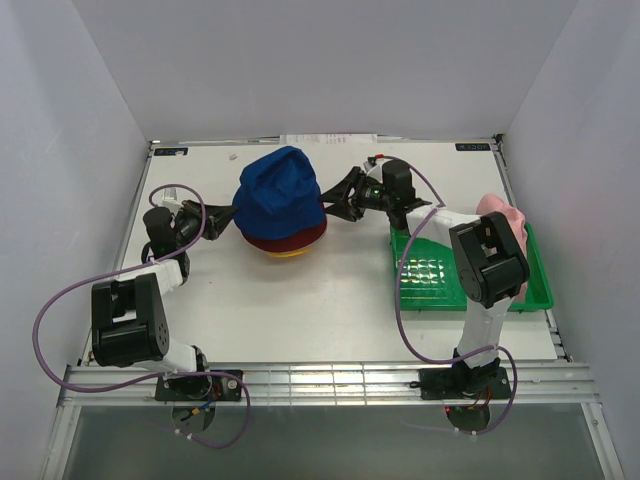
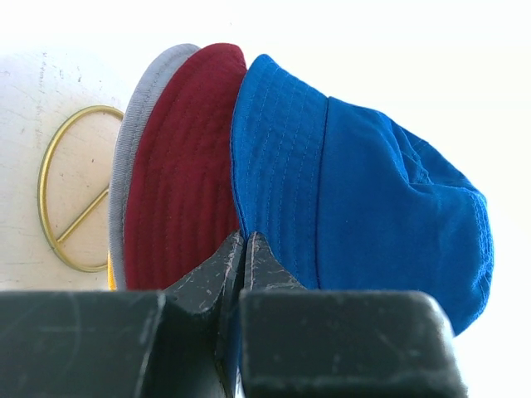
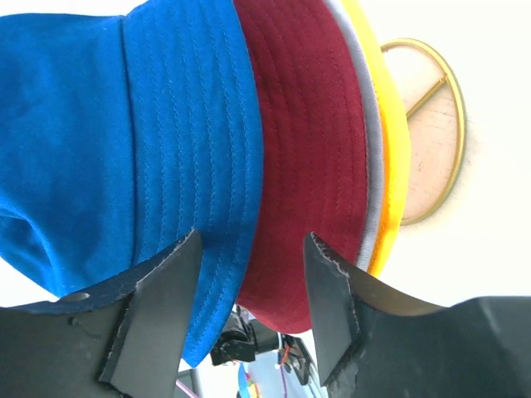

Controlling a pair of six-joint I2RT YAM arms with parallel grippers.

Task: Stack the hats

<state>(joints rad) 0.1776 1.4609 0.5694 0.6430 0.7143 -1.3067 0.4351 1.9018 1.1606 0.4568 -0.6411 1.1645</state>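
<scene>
Upper centre: royal blue fabric bucket hat tops a dark red fabric hat. Right: pink fabric hat at the upper edge of the green plastic tray.

Left arm and right arm: boxy black joint housings joined by white links. A purple cable loops along each arm. Fingers: flat, tapered, matt black, edges scuffed grey. Thin coloured wires at each black base.

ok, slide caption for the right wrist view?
Right claw open around the blue hat and dark red hat brims, stacked on the grey hat and yellow hat.
</scene>
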